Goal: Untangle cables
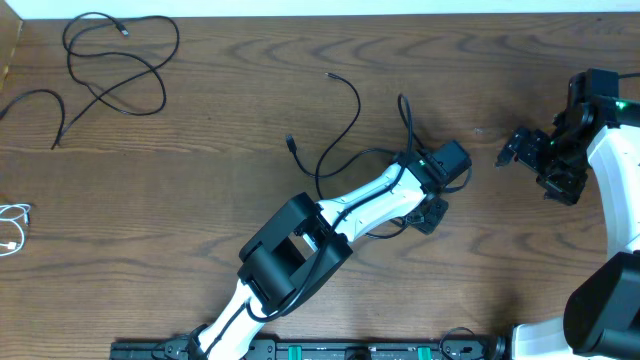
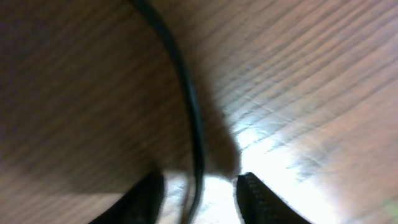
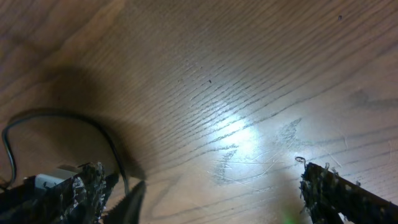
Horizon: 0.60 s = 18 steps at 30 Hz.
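Observation:
A black cable (image 1: 352,118) lies in loose curves at the middle of the wooden table (image 1: 200,200), with plug ends at its upper and left tips. My left gripper (image 1: 431,213) is down at this cable's right end. In the left wrist view the black cable (image 2: 186,93) runs between the fingers of the left gripper (image 2: 200,180), with a gap on each side of it. The right gripper (image 1: 507,150) hovers open at the right, and nothing is between the jaws of the right gripper (image 3: 200,171). A loop of black cable (image 3: 62,116) shows at the left of the right wrist view.
A second black cable (image 1: 115,65) lies looped at the far left of the table. A short white cable (image 1: 12,230) sits at the left edge. The left arm (image 1: 300,245) stretches diagonally across the middle.

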Motion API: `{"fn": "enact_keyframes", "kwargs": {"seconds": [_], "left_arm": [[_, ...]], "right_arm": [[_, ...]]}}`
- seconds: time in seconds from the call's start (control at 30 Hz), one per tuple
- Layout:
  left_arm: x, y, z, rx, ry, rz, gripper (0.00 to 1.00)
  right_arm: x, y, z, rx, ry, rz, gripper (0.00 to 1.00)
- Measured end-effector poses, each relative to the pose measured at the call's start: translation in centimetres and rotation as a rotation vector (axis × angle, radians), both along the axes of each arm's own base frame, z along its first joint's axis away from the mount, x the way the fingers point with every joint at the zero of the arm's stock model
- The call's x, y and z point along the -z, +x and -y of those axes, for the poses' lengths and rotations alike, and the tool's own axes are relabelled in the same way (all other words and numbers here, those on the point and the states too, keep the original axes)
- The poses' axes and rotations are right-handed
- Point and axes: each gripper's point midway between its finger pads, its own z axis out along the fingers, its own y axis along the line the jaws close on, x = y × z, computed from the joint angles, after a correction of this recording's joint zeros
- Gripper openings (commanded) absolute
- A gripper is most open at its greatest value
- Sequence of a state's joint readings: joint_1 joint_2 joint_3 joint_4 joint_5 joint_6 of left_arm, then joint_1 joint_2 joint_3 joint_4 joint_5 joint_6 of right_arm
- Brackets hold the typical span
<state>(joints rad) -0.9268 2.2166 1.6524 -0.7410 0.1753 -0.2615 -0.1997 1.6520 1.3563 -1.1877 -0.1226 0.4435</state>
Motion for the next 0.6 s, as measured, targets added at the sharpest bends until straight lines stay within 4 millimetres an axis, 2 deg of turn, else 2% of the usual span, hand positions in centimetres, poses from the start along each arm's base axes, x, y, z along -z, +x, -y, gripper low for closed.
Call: {"fn": "enact_keyframes", "kwargs": {"seconds": [0.03,0.13,0.27,0.37,0.6], "left_arm": [[0.1,0.1,-0.2,-0.002,0.012,0.007,0.28],[0.2,0.4,-0.8,-0.006,0.038,0.026,0.27],[0.2,0.3,-0.8,-0.003,0.049,0.037,0.28],[0.2,0.0,-0.5,0.009,0.058,0.051,0.36],[0.3,-1.5,0.3,0.059,0.097,0.107,0.35]], "right_arm": [[0.0,0.0,0.0,0.000,0.000,0.000,0.99],[0.0,0.0,0.0,0.000,0.000,-0.001,0.99],[0.0,0.0,0.0,0.000,0.000,0.000,0.99],[0.0,0.0,0.0,0.000,0.000,-0.001,0.99],[0.0,-0.2,0.0,0.000,0.002,-0.007,0.99]]}}
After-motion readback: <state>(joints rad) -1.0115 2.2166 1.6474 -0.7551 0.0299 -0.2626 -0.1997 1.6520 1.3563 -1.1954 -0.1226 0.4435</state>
